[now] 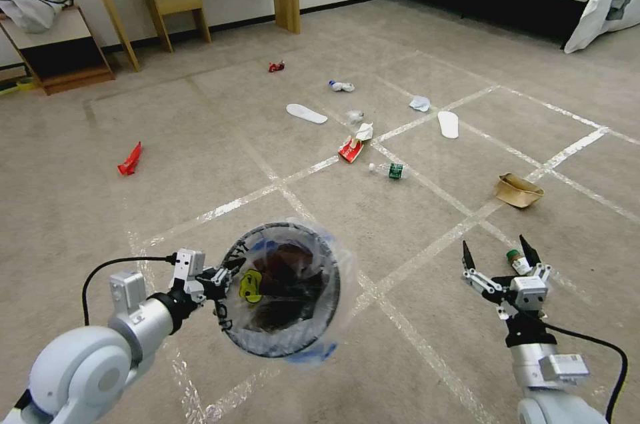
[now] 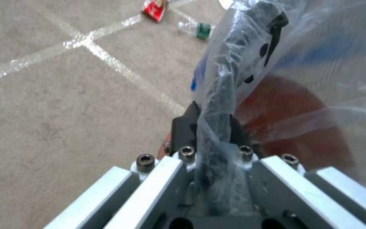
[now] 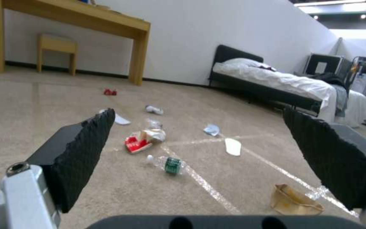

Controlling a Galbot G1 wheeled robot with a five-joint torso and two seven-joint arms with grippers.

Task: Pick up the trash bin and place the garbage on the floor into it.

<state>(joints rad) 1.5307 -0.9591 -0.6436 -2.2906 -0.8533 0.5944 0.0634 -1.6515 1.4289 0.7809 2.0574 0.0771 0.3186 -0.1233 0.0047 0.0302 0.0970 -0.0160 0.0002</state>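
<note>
Your left end effector (image 1: 223,275) is clamped on the black rim of the trash bin (image 1: 283,291), fingers pinching the rim and its plastic liner together, as the left wrist view (image 2: 214,127) shows up close; the bin hangs off the floor at the lower left of your head view, tipped so you look into its mouth, with the yellow smiley mark (image 1: 251,285) on the liner near the grip. Your right end effector (image 1: 497,257) hovers low at the right with its fingers spread wide and holding nothing; a small green-capped bottle (image 1: 517,262) lies on the carpet just past it. The garbage is scattered ahead on the floor: a red-white carton (image 1: 351,148) with a crumpled tissue touching it, a green-labelled clear bottle (image 1: 389,171) just beside, a tan paper bowl (image 1: 517,191) to the right, two white slipper soles (image 1: 307,113) (image 1: 449,124), a pale-blue tissue (image 1: 420,103), another clear bottle (image 1: 341,86), and red wrappers far left (image 1: 130,159) and farther back (image 1: 277,67).
</note>
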